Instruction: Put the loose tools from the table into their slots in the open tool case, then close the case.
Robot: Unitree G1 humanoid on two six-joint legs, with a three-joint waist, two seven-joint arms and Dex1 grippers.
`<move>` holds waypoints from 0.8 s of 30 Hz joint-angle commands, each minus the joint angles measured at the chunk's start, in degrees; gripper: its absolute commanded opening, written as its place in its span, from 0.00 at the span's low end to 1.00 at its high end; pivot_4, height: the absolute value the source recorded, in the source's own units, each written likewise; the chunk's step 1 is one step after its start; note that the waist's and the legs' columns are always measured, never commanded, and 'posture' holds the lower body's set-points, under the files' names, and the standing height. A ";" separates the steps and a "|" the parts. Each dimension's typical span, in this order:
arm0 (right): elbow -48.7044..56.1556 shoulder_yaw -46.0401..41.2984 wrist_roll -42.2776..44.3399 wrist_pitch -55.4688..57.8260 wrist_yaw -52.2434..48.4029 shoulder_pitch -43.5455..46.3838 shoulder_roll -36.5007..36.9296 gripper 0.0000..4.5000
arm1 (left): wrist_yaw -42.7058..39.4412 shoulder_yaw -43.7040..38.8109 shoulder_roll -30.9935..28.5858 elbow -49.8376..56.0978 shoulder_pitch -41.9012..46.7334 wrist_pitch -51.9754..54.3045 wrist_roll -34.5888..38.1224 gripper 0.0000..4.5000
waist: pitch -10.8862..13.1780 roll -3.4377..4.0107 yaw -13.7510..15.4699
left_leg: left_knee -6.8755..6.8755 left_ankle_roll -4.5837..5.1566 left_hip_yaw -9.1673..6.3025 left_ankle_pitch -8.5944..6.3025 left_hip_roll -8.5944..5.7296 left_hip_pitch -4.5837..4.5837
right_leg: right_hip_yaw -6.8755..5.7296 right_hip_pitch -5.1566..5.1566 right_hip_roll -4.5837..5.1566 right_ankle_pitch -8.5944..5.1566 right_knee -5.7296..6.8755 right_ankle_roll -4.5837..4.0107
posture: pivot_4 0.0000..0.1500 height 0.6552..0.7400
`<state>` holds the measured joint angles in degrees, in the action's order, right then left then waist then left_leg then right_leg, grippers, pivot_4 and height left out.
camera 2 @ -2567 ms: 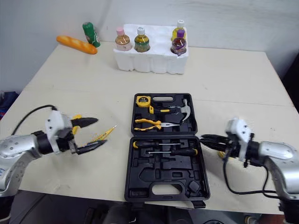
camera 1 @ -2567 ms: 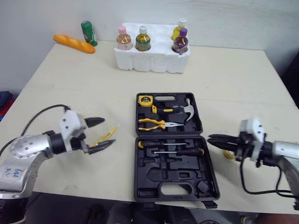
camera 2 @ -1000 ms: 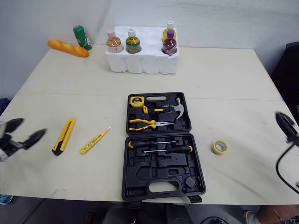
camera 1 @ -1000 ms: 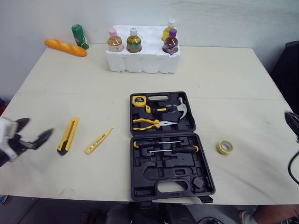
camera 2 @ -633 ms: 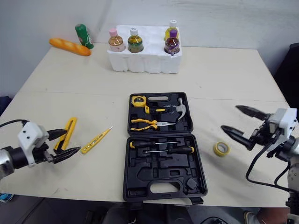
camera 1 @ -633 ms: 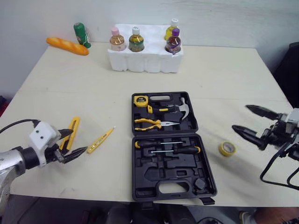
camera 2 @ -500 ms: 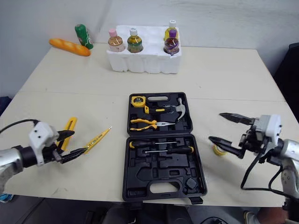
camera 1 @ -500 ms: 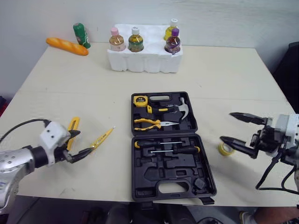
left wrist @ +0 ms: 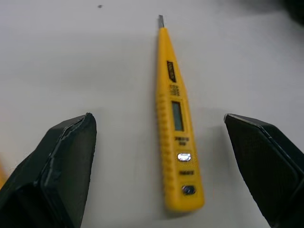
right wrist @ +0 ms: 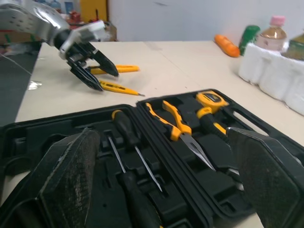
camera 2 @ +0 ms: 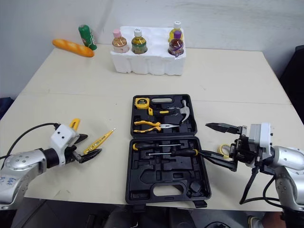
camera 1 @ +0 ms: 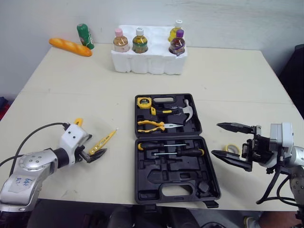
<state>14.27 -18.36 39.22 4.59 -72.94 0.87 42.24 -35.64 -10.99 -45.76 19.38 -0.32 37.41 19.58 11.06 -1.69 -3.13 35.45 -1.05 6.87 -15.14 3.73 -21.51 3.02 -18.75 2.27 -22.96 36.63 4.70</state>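
Early: black plastic tool case (camera 1: 175,147) open nr beige table's (camera 1: 228,71) front edge; yellow tester screwdriver (left wrist: 173,118) & yellow utility knife (right wrist: 118,69) loose left-edge side, yellow tape roll (camera 1: 231,148) right-edge side; left gripper (camera 2: 88,147), right gripper (camera 1: 214,138) both spread, empty.

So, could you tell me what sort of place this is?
Probably a robot test lab: a table by a bare wall, staged with an open tool case and a foam tray of bottles.

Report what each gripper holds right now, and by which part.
Nothing is held. The left gripper is open astride the yellow tester pen, not touching it; the right gripper is open and empty.
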 commanded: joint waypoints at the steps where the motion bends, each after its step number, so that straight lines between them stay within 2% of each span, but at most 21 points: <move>1: 1.08 -0.63 -1.11 -2.27 0.50 0.12 -0.26 0.98 | 0.68 1.78 -0.18 1.94 1.42 1.39 -1.32 1.00 | 0.00 0.00 0.04 | 0.02 0.00 0.00 0.00 0.00 0.00 | 0.00 0.00 0.00 0.00 0.01 0.00 | 1.00 1.00; 5: 1.68 -0.55 -1.48 -2.20 1.61 0.12 -0.47 0.98 | 2.36 2.06 -0.09 1.47 2.06 4.40 -2.22 1.00 | 0.00 0.00 0.05 | 0.11 0.01 0.00 -0.01 0.00 0.00 | 0.00 0.02 0.01 0.00 0.07 0.00 | 1.00 1.00; 7: 2.41 -0.46 -1.53 -2.03 2.35 -0.06 -0.64 1.00 | 1.85 3.07 -0.64 0.73 2.04 5.87 -2.40 0.89 | 0.00 0.00 0.03 | 0.17 0.01 0.00 -0.01 0.00 0.01 | 0.00 0.02 0.01 0.00 0.15 0.00 | 1.00 1.00; 9: 3.03 -0.37 -1.49 -1.81 2.86 -0.22 -0.69 1.00 | 1.42 4.16 -1.25 0.17 1.79 5.99 -3.22 0.74 | 0.00 0.00 0.00 | 0.18 0.01 0.00 0.00 0.00 0.08 | 0.01 0.04 0.01 0.00 0.23 0.00 | 1.00 1.00; 13: 4.43 -0.53 -0.45 -0.34 4.12 -0.64 -0.64 1.00 | 1.29 4.51 -1.36 -0.12 1.37 6.43 -3.17 0.35 | 0.00 0.01 -0.12 | 0.17 0.07 -0.01 0.03 0.01 0.34 | 0.03 0.22 0.01 0.00 0.37 -0.02 | 1.00 1.00; 14: 4.58 -0.48 -0.49 -0.14 4.04 -0.78 -0.38 1.00 | 1.33 4.58 -1.45 -0.18 1.22 6.20 -3.36 0.28 | 0.00 0.00 -0.12 | 0.16 0.14 -0.01 0.03 0.01 0.34 | 0.03 0.21 0.01 0.01 0.38 -0.03 | 1.00 1.00; 15: 4.54 -0.46 -0.66 -0.13 3.93 -0.84 -0.20 1.00 | 1.35 4.64 -1.53 -0.33 1.07 5.81 -3.58 0.16 | -0.01 0.00 -0.12 | 0.16 0.18 -0.02 0.03 0.01 0.34 | 0.03 0.21 0.01 0.02 0.41 -0.05 | 1.00 1.00; 16: 4.51 -0.51 -0.81 -0.12 3.96 -0.86 -0.09 1.00 | 1.57 4.60 -1.53 -0.45 0.94 5.43 -3.87 0.11 | -0.01 0.01 -0.15 | 0.16 0.21 -0.03 0.03 0.01 0.35 | 0.02 0.22 0.01 0.03 0.42 -0.06 | 1.00 1.00; 24: 3.71 -0.96 -1.69 -0.58 3.55 -1.05 0.43 1.00 | -0.03 2.08 0.41 -0.91 2.53 -1.38 -1.56 0.11 | -0.01 0.01 -0.02 | 0.16 0.25 -0.05 0.02 0.00 0.30 | 0.02 0.19 0.03 0.04 0.41 -0.08 | 1.00 1.00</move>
<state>16.83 -18.30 37.12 4.52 -69.26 -0.08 41.99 -35.24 -6.99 -45.64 18.70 1.75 37.27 17.89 11.05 -1.68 -3.16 35.61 -0.80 6.82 -15.13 3.73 -21.23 3.04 -18.56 2.30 -22.92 37.00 4.62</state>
